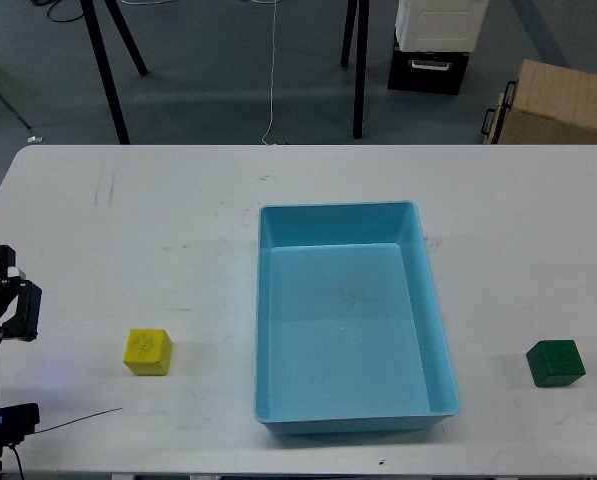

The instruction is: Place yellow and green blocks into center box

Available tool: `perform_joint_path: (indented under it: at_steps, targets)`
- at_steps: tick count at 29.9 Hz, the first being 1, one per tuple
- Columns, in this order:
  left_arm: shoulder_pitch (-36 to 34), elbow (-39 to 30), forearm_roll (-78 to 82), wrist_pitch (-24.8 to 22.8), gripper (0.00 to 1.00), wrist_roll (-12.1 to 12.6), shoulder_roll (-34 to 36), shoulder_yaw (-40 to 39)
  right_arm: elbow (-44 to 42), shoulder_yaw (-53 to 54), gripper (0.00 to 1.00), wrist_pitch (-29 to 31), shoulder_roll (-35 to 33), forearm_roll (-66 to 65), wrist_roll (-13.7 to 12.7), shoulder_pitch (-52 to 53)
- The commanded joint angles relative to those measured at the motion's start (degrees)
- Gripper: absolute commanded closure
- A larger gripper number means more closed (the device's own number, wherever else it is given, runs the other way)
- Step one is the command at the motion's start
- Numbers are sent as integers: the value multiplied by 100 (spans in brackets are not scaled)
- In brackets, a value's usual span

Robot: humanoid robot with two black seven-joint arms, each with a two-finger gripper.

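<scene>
A yellow block [148, 352] lies on the white table [158, 230], left of the light blue box [437, 330]. A dark green block [555, 362] lies on the table to the right of the box. The box stands at the table's center and holds nothing. My left gripper [16, 288] is at the far left edge, above the table and well to the left of the yellow block. Its two fingers stand apart and hold nothing. My right arm and gripper are out of view.
Beyond the table's far edge are black stand legs [106, 70], a hanging cable [273, 70], a white and black case [433, 40] and a wooden cabinet [558, 100]. A thin wire [78, 420] lies near the front left edge.
</scene>
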Motion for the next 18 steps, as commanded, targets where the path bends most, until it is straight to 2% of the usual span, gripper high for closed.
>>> perform_joint_path:
  at_steps: [1, 6, 10, 14, 18]
  targets:
    - [-135, -4, -10, 0, 0, 12, 5, 43, 7, 22, 1, -415, -984, -300, -221, 132]
    - [-276, 5, -1, 0, 0, 29, -13, 78, -54, -170, 1, -899, -2628, -677, -300, 659]
    - [-329, 14, -1, 0, 0, 29, -22, 78, -72, -986, 1, -1417, -3727, -1073, -345, 1589]
    - [-364, 14, -1, 0, 0, 29, -39, 78, -168, -2523, 1, -1647, -4589, -1144, -388, 3091]
    - [-443, 14, -1, 0, 0, 29, -48, 87, -239, -4411, 1, -1770, -5003, -1214, -739, 5120]
